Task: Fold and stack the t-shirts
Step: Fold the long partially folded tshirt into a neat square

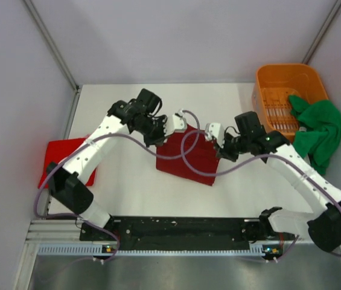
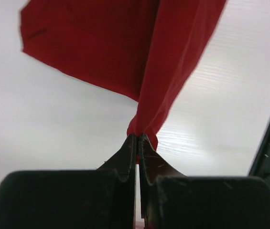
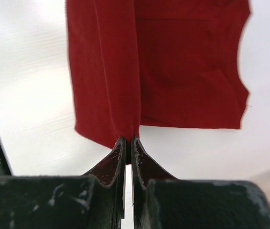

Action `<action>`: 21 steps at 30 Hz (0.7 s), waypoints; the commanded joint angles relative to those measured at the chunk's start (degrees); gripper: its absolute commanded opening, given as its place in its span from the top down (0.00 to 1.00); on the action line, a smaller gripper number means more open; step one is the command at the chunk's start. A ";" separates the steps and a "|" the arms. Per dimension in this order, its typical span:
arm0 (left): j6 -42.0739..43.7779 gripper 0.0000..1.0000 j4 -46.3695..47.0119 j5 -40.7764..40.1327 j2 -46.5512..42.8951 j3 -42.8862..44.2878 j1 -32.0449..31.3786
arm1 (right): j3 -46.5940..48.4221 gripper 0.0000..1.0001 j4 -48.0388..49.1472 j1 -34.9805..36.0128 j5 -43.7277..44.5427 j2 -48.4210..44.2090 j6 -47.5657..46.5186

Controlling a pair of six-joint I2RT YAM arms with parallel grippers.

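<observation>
A dark maroon t-shirt hangs between my grippers over the table's middle. My left gripper is shut on its far left corner; in the left wrist view the cloth hangs from the closed tips. My right gripper is shut on its far right corner; the cloth runs from the tips. A brighter red t-shirt lies folded at the left edge. A bright green t-shirt hangs over the basket's right side.
An orange slotted basket stands at the back right. Grey walls close in the table at back and left. The black rail with both arm bases runs along the near edge.
</observation>
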 commanded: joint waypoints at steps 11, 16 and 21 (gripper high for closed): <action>-10.42 1.00 15.23 -10.04 28.61 27.81 3.22 | 10.82 1.00 16.04 -14.09 2.73 19.35 3.13; -11.39 1.00 23.58 -14.78 32.66 28.08 3.22 | 13.98 1.00 19.92 -16.03 5.80 26.65 6.56; -12.88 1.00 30.62 -17.42 37.66 28.69 3.22 | 16.01 1.00 24.39 -16.03 9.83 33.06 9.54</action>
